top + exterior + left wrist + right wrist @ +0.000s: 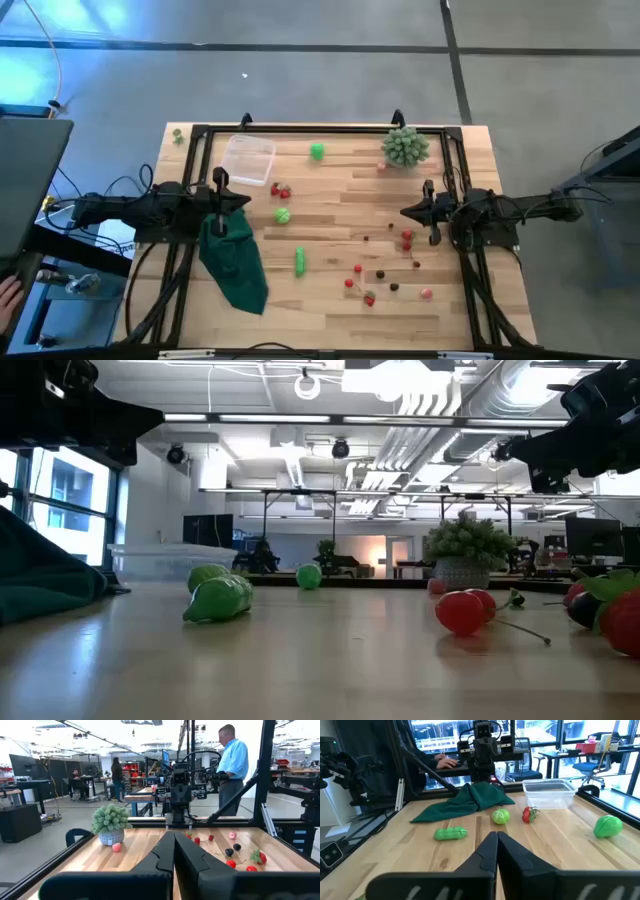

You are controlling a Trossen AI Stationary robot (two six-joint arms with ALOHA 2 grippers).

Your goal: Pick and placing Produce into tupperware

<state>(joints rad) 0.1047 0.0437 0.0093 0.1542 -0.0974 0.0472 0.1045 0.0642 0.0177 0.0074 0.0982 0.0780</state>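
The clear tupperware [249, 159] stands at the table's far left; it also shows in the right wrist view [549, 793]. Produce lies scattered on the table: a green ball [317, 151], red pieces [281, 190] beside the tupperware, a round green piece [283, 214], a long green piece [300, 262], and several small red, pink and dark pieces [385, 268] at the near right. My left gripper [249, 200] is shut and empty, raised at the table's left. My right gripper [404, 212] is shut and empty, raised at the right.
A dark green cloth [234, 258] lies at the table's near left, below my left arm. A pale green spiky plant in a pot [405, 147] stands at the far right. A black frame [320, 128] runs along the table's edges. People stand in the room beyond.
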